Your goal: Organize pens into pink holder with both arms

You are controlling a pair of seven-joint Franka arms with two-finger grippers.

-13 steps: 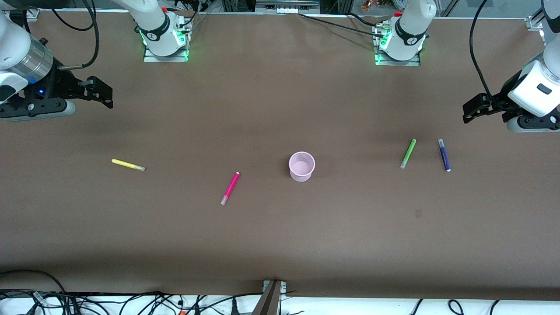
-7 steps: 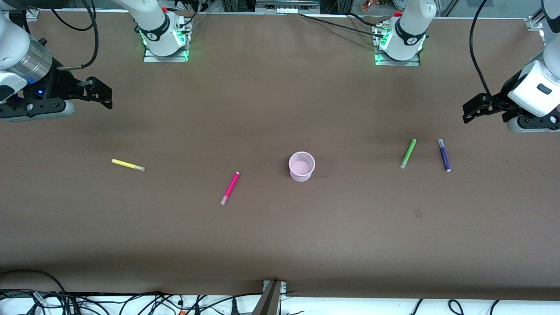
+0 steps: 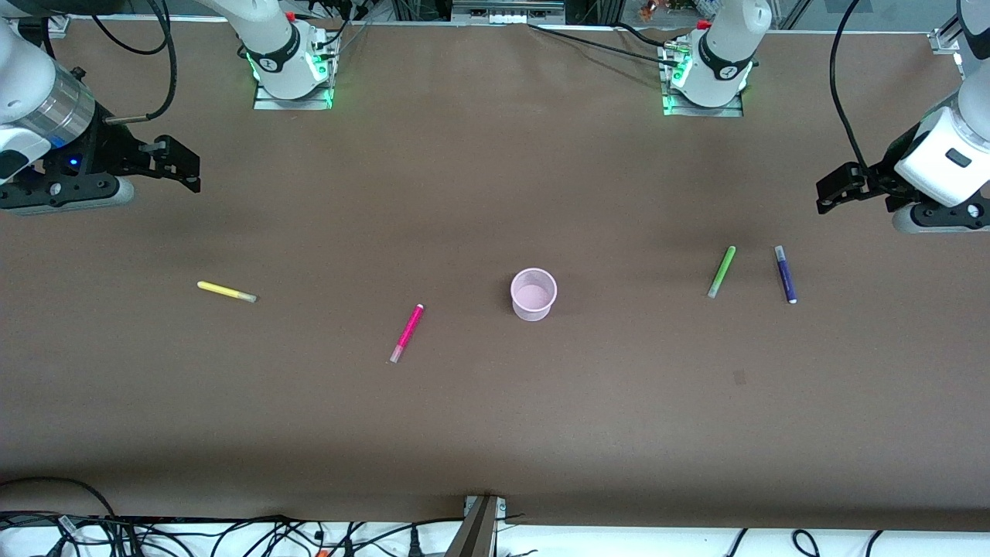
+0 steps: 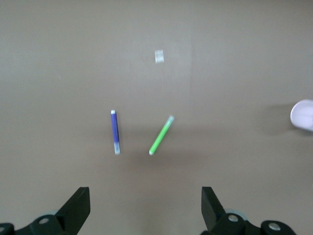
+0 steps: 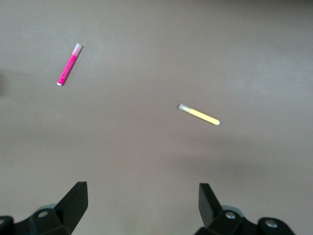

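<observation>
Left wrist view cuts off pink holder [image 4: 303, 114] (probably); left pincer [image 4: 145, 208], right pincer [image 5: 143, 204] gape wide.

Blue pen [image 4: 115, 131] beside green pen [image 4: 161, 135] — jaws spread wide.

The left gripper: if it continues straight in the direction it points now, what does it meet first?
Probably bare table: the open left gripper aims between the blue pen and green pen; depth is unclear.
</observation>
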